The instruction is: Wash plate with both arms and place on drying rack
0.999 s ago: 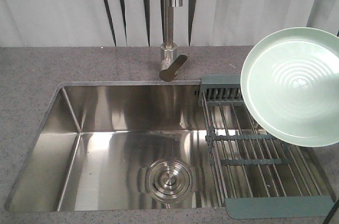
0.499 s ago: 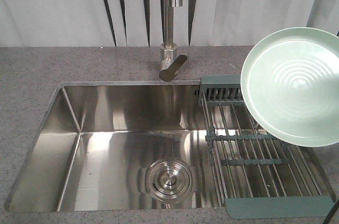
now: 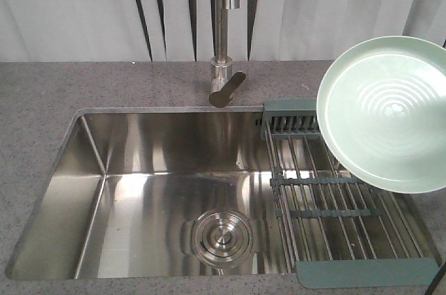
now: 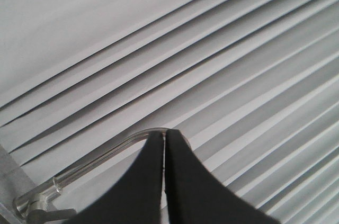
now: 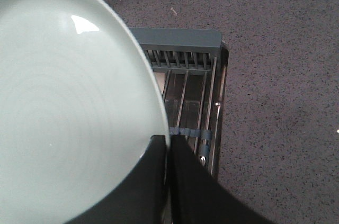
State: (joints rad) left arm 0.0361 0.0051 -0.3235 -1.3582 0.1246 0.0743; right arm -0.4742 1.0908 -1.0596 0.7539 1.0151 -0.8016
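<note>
Grey speckled worktop (image 3: 42, 93) frames the scene in the front view. The steel sink (image 3: 90, 148) is sunk into it, taking up the left and middle. A round drain cover (image 3: 221, 237) sits in the basin floor, near the front. Behind the sink's back edge a steel tap (image 3: 223, 65) stands upright, its lever angled to the right, with pale pleated curtains (image 3: 70, 9) hanging behind.

The drying rack (image 3: 327, 197) lies across the right end of the sink, its steel rods running front to back between grey-green end pieces, the slotted end at the back. The plate (image 3: 387, 114) is at the far right, over the rack's rear half. It is tilted steeply so that its ringed face looks toward the camera, and its right edge is cut off by the frame. Whether its lower rim touches the rods cannot be told.

In the left wrist view the left tool (image 4: 164, 135) points up at the curtains, its two black fingers pressed together with nothing between them. The tap's curved spout runs just beside it at lower left.

In the right wrist view the right tool (image 5: 168, 142) is clamped on the plate's rim, one finger on each face. The rack's slotted end shows below.
</note>
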